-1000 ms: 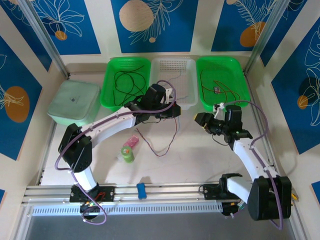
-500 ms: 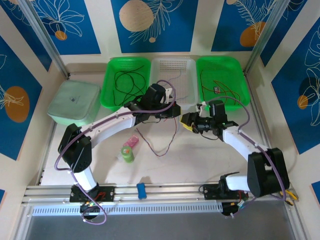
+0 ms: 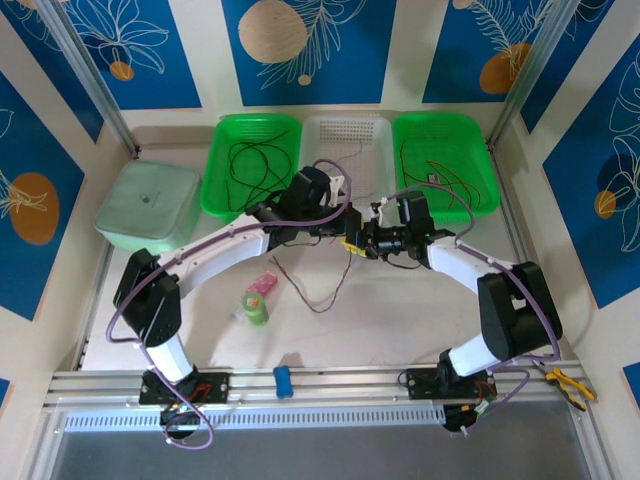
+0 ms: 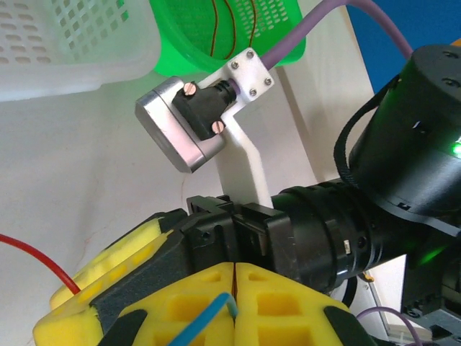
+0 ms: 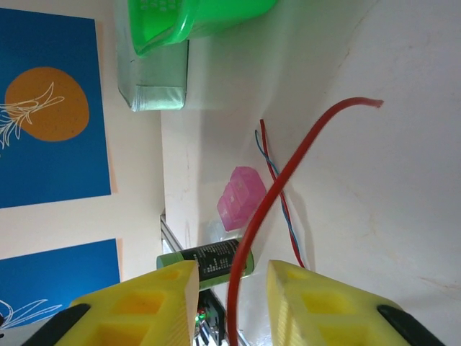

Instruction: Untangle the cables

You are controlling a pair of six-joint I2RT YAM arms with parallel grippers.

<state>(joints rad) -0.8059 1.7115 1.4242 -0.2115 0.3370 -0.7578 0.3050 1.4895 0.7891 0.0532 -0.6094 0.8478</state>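
**Splitting red cable from blue**

Left pincer [image 4: 235, 288] is clamped shut on the blue cable [image 4: 207, 318], mid-scene above the worktop [image 3: 400, 310]. Right pincer [image 5: 230, 268] sits just right of it with jaws apart. The red cable [image 5: 288, 155] runs between its fingers but is not gripped yet. The rest of the cables [image 3: 317, 309] trail onto the worktop on the near side of both pincers. Step in hand looks like separating red from blue. Next move, as I judge it: right pincer closes on red, then draws right, away from the left pincer, slowly so loops don't snag.
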